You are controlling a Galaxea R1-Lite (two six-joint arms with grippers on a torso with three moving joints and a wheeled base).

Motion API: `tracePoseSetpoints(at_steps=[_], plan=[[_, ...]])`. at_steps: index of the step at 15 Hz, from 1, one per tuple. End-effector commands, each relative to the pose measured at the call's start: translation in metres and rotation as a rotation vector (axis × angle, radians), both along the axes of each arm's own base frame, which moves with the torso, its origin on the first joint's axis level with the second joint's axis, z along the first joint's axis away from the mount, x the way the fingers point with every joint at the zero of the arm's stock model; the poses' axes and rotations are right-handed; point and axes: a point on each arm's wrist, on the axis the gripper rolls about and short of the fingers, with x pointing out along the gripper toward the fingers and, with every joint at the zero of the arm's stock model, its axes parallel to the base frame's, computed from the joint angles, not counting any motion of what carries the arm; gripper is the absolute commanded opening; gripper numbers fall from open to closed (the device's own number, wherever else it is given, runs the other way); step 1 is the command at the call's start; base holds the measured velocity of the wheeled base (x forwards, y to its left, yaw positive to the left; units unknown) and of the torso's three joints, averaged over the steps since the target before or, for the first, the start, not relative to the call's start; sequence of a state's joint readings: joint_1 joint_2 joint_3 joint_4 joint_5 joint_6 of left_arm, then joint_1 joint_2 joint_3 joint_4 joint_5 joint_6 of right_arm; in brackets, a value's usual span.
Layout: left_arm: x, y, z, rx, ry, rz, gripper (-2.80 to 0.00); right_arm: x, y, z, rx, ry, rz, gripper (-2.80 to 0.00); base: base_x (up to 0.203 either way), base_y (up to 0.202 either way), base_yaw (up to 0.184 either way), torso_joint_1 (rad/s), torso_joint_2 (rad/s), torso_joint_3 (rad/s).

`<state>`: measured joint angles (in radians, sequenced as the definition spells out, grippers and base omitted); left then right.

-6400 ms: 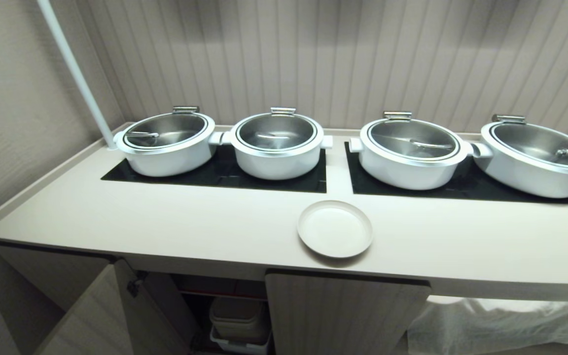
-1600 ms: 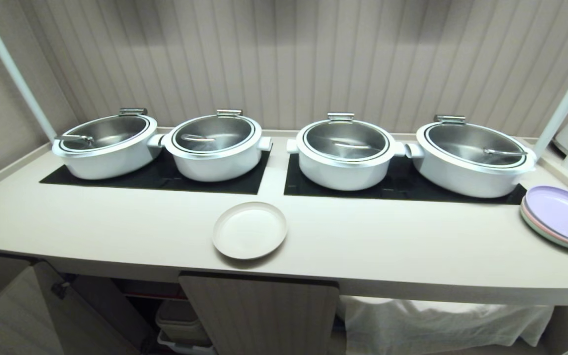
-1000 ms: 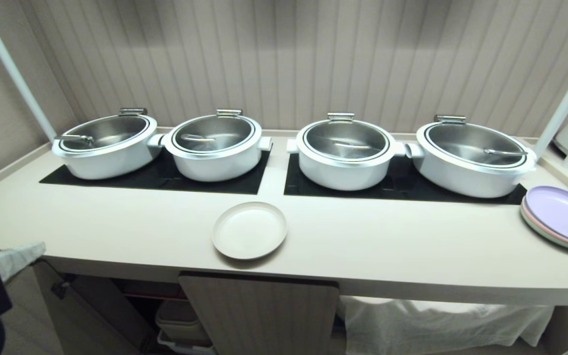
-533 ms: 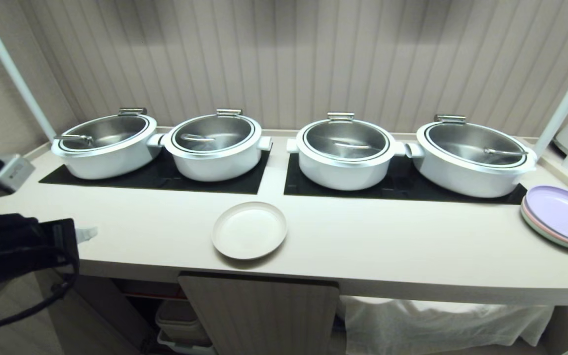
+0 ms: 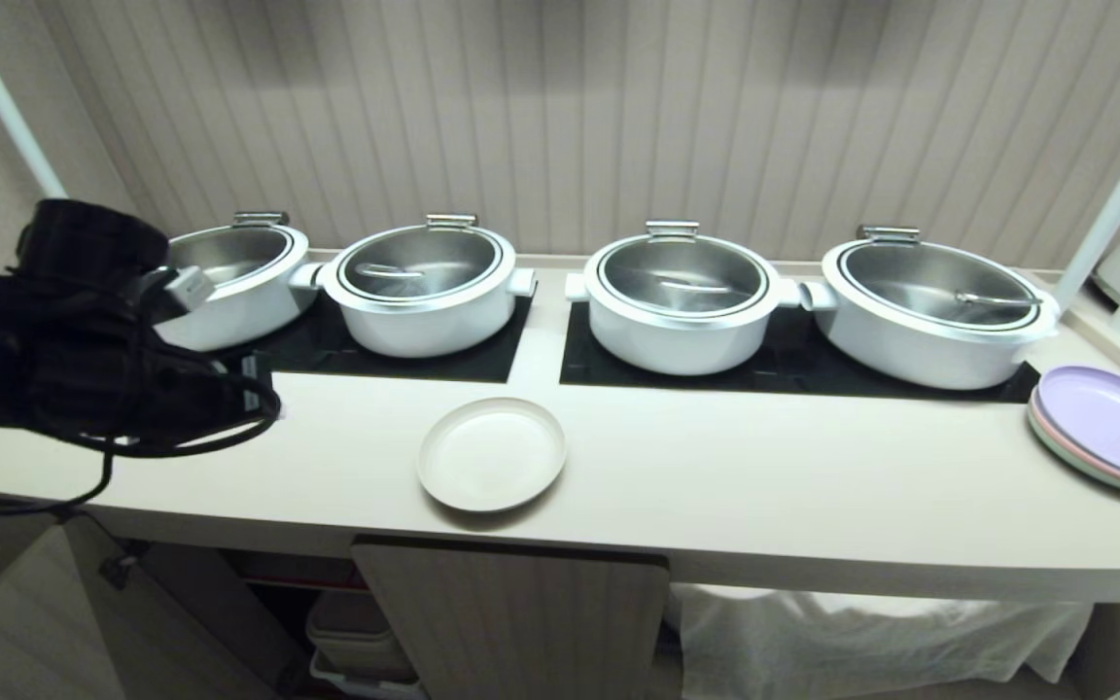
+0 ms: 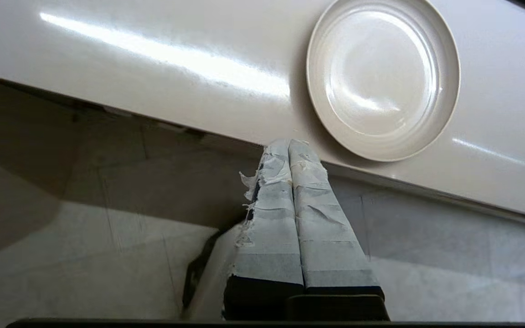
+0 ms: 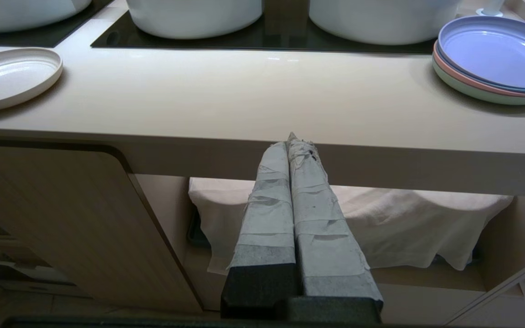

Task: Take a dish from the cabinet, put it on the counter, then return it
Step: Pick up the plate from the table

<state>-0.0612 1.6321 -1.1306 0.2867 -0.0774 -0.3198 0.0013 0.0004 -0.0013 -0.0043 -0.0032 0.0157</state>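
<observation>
The cream dish (image 5: 492, 454) lies on the counter (image 5: 764, 486) near its front edge. The left gripper (image 6: 290, 148), fingers pressed together and empty, hangs left of the dish. The right gripper (image 7: 292, 143), also pressed together, sits low before the cabinet (image 7: 62, 205).

1. This looks like a buffet serving line in a restaurant or canteen: four white chafing pots (image 5: 682, 297) with glass lids stand in a row on black inset panels (image 5: 793, 365).
2. The long cream counter (image 5: 764, 486), ahead of the left gripper (image 6: 290, 146), backs onto a fluted wall.
3. Stacked pastel plates (image 5: 1109, 428) wait far to its right.
4. Flat cabinet doors (image 5: 521, 622) sit below it.
</observation>
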Motion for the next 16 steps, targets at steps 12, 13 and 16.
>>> tracePoseSetpoints(at_steps=[12,13,16], plan=[[0.103,-0.042,-0.047,0.016,0.195,-0.098,-2.80,0.000,0.000,0.000,0.000,0.002,-0.001,-2.80,0.000,0.000,0.000,0.000,0.00,0.000],[0.107,-0.044,-0.051,0.018,0.211,-0.100,-2.80,0.000,0.000,0.000,0.000,0.002,0.000,-2.80,0.000,0.000,0.000,0.000,0.00,0.000],[0.116,-0.047,-0.063,0.019,0.237,-0.105,-2.80,0.000,0.000,0.000,0.000,0.002,0.000,-2.80,0.000,0.000,0.000,0.000,0.00,0.000]])
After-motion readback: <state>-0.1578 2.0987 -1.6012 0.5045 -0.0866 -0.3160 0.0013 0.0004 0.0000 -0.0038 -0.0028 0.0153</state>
